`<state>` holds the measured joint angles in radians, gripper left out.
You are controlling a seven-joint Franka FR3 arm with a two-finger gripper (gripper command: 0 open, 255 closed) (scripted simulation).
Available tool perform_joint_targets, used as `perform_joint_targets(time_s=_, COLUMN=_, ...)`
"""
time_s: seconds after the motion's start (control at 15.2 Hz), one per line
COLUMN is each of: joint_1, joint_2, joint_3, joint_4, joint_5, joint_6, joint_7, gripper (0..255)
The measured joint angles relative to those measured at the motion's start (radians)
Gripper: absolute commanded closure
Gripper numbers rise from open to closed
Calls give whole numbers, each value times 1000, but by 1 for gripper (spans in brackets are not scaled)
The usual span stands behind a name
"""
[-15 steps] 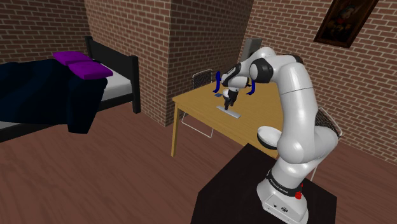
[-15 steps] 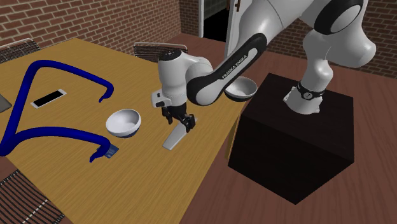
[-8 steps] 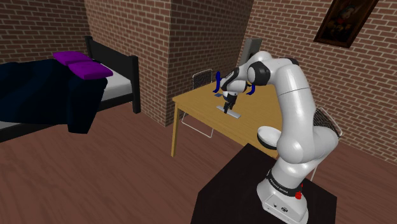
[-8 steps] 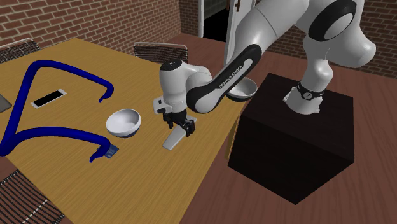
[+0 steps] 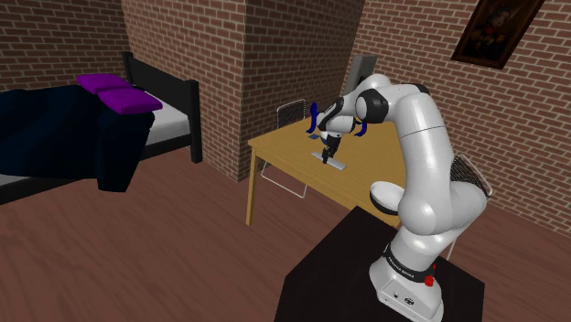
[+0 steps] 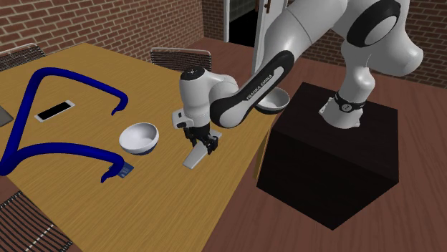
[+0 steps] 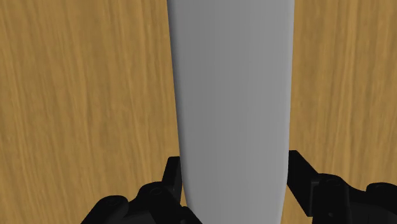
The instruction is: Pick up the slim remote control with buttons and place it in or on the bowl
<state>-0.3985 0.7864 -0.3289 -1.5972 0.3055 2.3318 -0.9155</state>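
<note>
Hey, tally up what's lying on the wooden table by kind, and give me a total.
White bowls: 2
Grey remote: 1
Blue curved tube frame: 1
Flat white slab: 1
Small blue card: 1
Total: 6, leaving out a grey thing cut off at the second exterior view's left edge.

Home bedroom: brick walls (image 5: 183, 37), bed (image 5: 169, 123), purple pillows (image 5: 117, 91), wooden table (image 5: 291, 155).

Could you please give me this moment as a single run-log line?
phase: grasp | gripper: shut on grey remote | remote: flat on wooden table, not lifted | white bowl: empty, beside remote
</note>
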Motion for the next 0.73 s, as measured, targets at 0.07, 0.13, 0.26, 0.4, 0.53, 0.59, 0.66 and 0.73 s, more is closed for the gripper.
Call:
perform_joint_targets(time_s=0.07, joint_1=0, joint_2=0, joint_3=0, joint_4=0, joint_5=0, joint_6=0, joint_7=0, gripper=255)
perform_joint_targets(time_s=0.13, joint_1=0, joint_2=0, joint_3=0, joint_4=0, joint_5=0, joint_6=0, joint_7=0, gripper=255)
perform_joint_targets(time_s=0.26, joint_1=0, joint_2=0, joint_3=0, joint_4=0, joint_5=0, joint_6=0, joint_7=0, gripper=255)
perform_joint_targets(time_s=0.4, joint_1=0, joint_2=0, joint_3=0, joint_4=0, joint_5=0, joint_6=0, joint_7=0, gripper=255)
perform_joint_targets(time_s=0.53, joint_1=0, joint_2=0, joint_3=0, joint_4=0, joint_5=0, joint_6=0, joint_7=0, gripper=255)
perform_joint_targets(time_s=0.59, joint_1=2, joint_2=-5, joint_3=-1, joint_4=-2, joint_5=-1, joint_6=-3, joint_7=1, gripper=255)
perform_joint_targets(time_s=0.66, joint_1=3, joint_2=-14, joint_3=-3, joint_4=-6, joint_5=-4, joint_6=-8, joint_7=2, gripper=255)
perform_joint_targets(time_s=0.73, joint_1=4, joint_2=-18, joint_3=-5, joint_4=-4, joint_5=-5, joint_6=-14, joint_7=3, gripper=255)
